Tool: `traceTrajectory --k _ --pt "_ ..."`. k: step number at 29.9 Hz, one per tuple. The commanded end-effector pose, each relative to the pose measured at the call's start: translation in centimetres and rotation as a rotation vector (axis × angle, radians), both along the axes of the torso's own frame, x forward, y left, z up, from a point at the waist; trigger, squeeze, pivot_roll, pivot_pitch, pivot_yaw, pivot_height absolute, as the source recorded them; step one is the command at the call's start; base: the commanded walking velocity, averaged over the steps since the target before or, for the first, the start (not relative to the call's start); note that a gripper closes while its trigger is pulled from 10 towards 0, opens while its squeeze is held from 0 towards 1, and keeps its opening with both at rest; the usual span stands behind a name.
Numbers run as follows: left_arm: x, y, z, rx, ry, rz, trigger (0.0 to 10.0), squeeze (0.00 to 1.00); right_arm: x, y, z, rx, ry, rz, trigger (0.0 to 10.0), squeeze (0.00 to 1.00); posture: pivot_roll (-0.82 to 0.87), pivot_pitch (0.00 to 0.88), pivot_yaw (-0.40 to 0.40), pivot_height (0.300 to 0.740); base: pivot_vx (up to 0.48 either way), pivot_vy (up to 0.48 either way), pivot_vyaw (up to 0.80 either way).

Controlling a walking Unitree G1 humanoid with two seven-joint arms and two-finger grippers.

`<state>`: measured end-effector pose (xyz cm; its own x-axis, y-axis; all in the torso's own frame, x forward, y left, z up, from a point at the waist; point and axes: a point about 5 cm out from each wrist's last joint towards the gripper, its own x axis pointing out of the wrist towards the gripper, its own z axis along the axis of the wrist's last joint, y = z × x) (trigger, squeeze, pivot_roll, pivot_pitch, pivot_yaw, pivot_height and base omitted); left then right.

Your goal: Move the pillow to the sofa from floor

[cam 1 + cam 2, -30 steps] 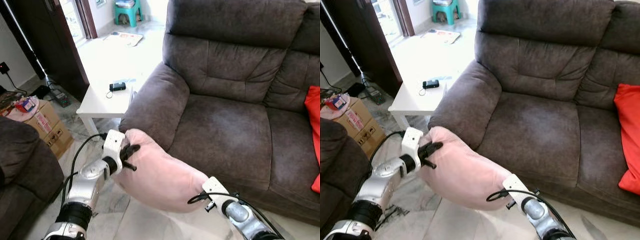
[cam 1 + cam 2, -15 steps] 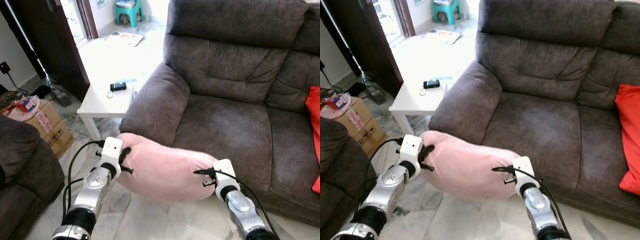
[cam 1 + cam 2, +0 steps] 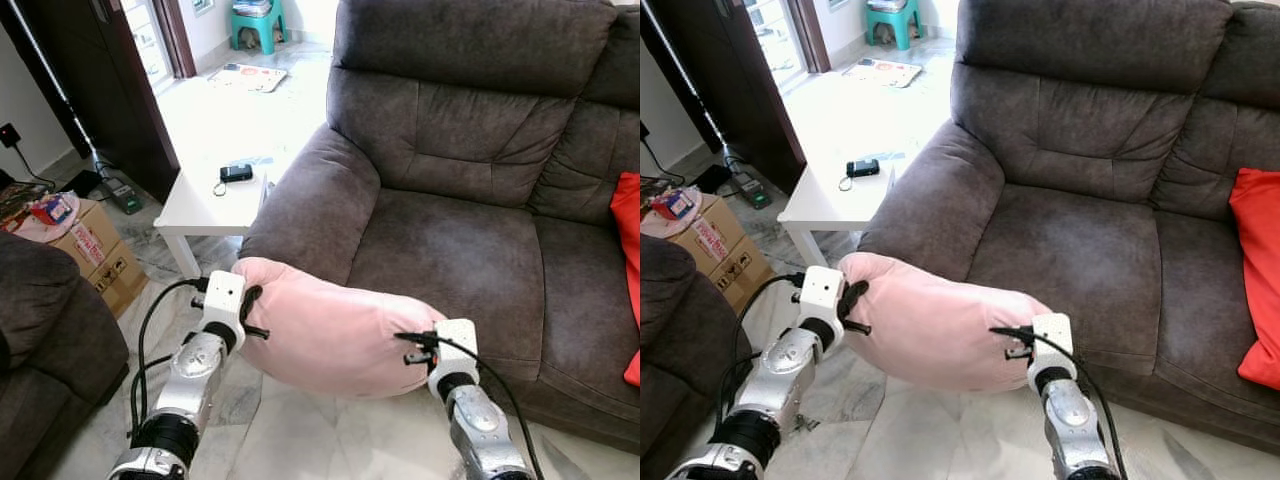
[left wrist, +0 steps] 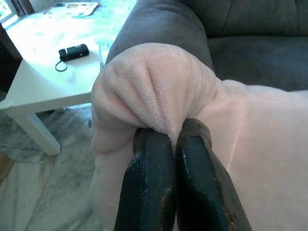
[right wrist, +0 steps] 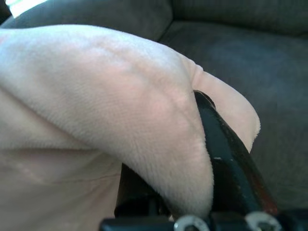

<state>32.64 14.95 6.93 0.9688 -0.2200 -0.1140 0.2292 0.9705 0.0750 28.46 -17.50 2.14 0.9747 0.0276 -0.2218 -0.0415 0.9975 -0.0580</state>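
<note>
A soft pink pillow (image 3: 325,325) hangs in the air between my two arms, just in front of the brown sofa's seat (image 3: 460,260) and beside its left armrest (image 3: 315,195). My left gripper (image 3: 248,312) is shut on the pillow's left end; in the left wrist view its fingers (image 4: 154,183) pinch a fold of the plush (image 4: 154,91). At the pillow's right end my right gripper (image 3: 415,345) is shut on the cloth, and the pillow (image 5: 101,96) bulges over its fingers (image 5: 226,159) in the right wrist view.
A white side table (image 3: 215,195) with a small black device (image 3: 236,173) stands left of the sofa. A cardboard box (image 3: 85,250) and another dark sofa (image 3: 40,330) are at the left. A red cushion (image 3: 628,250) lies on the sofa's right. Marble floor (image 3: 330,440) is below.
Over the last second both arms have levelled the pillow and raised it a little toward the sofa seat; the right end came up the most. Both grips held.
</note>
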Motion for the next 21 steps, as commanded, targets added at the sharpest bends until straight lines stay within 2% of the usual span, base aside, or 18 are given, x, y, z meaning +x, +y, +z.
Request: traceTrajectory --k 1,4,13,21 --pt "0.31 0.29 0.88 -0.005 -0.054 0.016 10.0 0.0 0.67 -0.21 1.46 0.023 -0.077 -0.03 10.0 0.0 0.01 0.043 0.024 0.74 0.0 0.0 0.0" --pt "0.27 0.29 0.93 -0.006 -0.063 0.018 10.0 0.0 0.75 -0.16 1.83 0.043 -0.104 -0.036 10.0 0.0 0.01 0.044 0.024 0.74 0.0 0.0 0.0" --pt "0.16 0.41 0.8 -0.046 -0.063 0.033 10.0 0.0 0.78 -0.07 2.2 0.034 -0.117 -0.039 10.0 0.0 0.01 0.046 0.023 0.74 0.0 0.0 -0.59" --pt "0.22 0.38 0.78 -0.04 -0.062 0.034 10.0 0.0 1.07 -0.23 2.44 0.03 -0.122 -0.065 10.0 0.0 0.01 0.042 0.021 0.74 0.0 0.44 -0.11"
